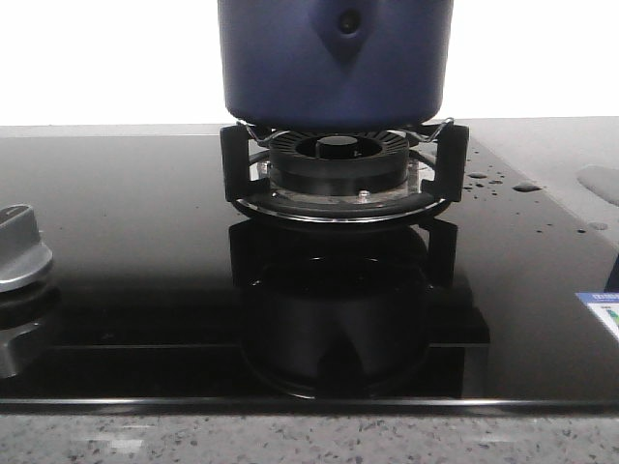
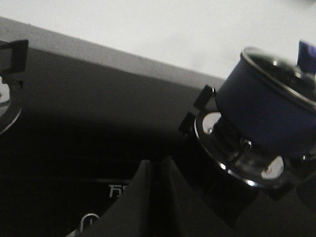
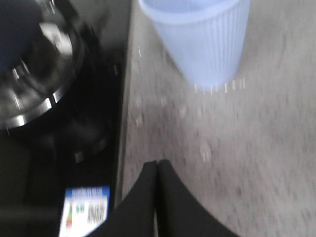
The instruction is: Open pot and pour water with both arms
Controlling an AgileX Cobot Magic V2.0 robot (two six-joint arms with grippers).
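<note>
The left tool has its two dark fingers pressed together at the tips and grasps nothing; the right tool is clenched the same way, also empty. Neither shows in the front view.

The pot stands upright on the black pan support over the burner ring, at the middle of the glossy black cooktop. Its top is cut off in the front view, so the lid cannot be judged there. In the left wrist view the pot lies ahead of the left tool and off to one side, well apart, with its rim and what seems a shiny lid visible. The right tool hangs over the speckled desk just beside the cooktop's edge, with a pale ribbed cup ahead of it and the burner's metal ring off to the side.

By this, the left arm looks the likelier one for the pot and the right for the cup.

Nearby are a silver knob, water drops and a label. Nothing stands between either tool and its target.
</note>
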